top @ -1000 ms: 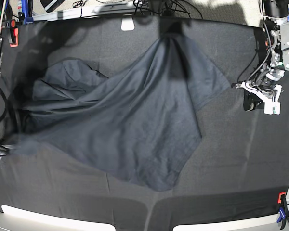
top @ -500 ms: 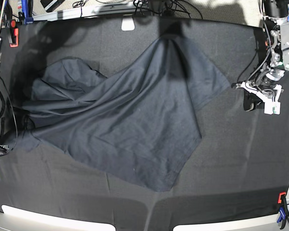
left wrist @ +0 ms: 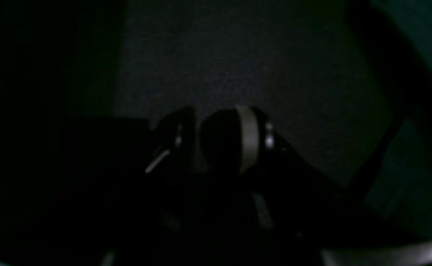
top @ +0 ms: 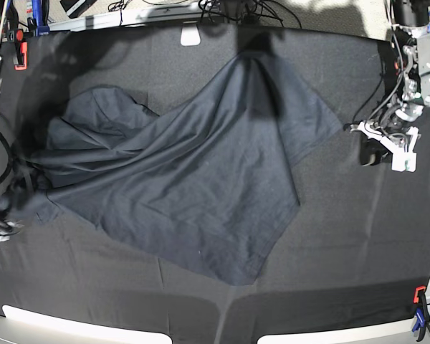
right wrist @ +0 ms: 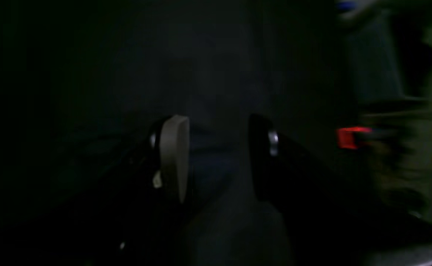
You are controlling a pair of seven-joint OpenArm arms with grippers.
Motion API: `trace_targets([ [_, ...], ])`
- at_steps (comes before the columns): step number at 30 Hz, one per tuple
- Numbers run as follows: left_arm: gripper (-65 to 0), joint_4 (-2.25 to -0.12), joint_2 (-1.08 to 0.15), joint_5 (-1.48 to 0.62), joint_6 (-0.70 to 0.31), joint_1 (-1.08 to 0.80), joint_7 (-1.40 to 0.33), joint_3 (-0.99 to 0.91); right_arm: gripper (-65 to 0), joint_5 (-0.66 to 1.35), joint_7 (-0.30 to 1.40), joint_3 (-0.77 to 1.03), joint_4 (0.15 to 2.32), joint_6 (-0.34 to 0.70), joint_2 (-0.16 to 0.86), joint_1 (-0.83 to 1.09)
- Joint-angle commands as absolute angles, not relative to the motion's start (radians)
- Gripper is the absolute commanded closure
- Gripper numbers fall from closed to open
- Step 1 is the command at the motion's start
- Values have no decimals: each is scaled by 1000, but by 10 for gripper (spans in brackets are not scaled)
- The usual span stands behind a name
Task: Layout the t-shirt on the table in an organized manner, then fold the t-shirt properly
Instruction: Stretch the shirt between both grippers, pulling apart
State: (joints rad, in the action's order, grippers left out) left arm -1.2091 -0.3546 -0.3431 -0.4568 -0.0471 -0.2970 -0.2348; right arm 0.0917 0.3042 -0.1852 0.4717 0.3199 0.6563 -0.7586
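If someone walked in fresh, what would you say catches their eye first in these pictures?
The charcoal t-shirt, sprawled crookedly and rumpled across the middle of the black table. Next, the left gripper at the base view's right edge, clear of the shirt. A red clamp marks the near right corner.

The t-shirt (top: 201,172) lies spread across the middle of the worktop (top: 344,244), reaching toward its far edge and its left side. The left pincer (top: 376,147) stands just beside the shirt's right corner; a clamp (top: 418,295) sits at the near right corner.
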Motion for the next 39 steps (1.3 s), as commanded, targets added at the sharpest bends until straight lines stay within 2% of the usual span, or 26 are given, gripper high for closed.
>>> trace_targets([
  [1, -186, -1223, -366, -341, -460, -25, -323, -237, -260, 116, 295, -181, 496, 335, 678, -794],
  [4, -190, -1223, -366, -342, -481, 14, -388, -234, -260, 177, 348, -181, 524, 392, 678, -794],
  [8, -190, -1224, -366, -456, -698, 56, -649, -234, -258, 204, 379, -181, 562, 423, 678, -794],
  [12, -190, -1225, -379, -654, -698, 49, -853, -234, -258, 203, 378, -181, 570, 422, 678, -795],
  [19, -190, -1226, -383, -840, -698, 40, -1108, -234, -258, 202, 374, -181, 570, 422, 670, -795],
  [27, -177, -1387, -383, -839, -698, -92, -1095, -234, -258, 203, 370, -181, 570, 422, 661, -795],
  [29, -125, -1437, -383, -836, -698, -119, -1094, -234, -258, 203, 369, -181, 570, 422, 653, -795],
  [31, -15, -1463, -383, -810, -698, -130, -1082, -234, -258, 202, 371, -181, 570, 422, 645, -795],
  [32, 0, -1465, -383, -791, -698, -130, -1070, -234, -258, 202, 371, -181, 570, 422, 641, -795],
  [37, 0, -1465, -386, -650, -698, -131, -929, -236, -258, 202, 377, -181, 570, 442, 634, -794],
  [39, 0, -1465, -401, -618, -624, -135, -857, -237, -251, 202, 382, -181, 570, 458, 634, -794],
])
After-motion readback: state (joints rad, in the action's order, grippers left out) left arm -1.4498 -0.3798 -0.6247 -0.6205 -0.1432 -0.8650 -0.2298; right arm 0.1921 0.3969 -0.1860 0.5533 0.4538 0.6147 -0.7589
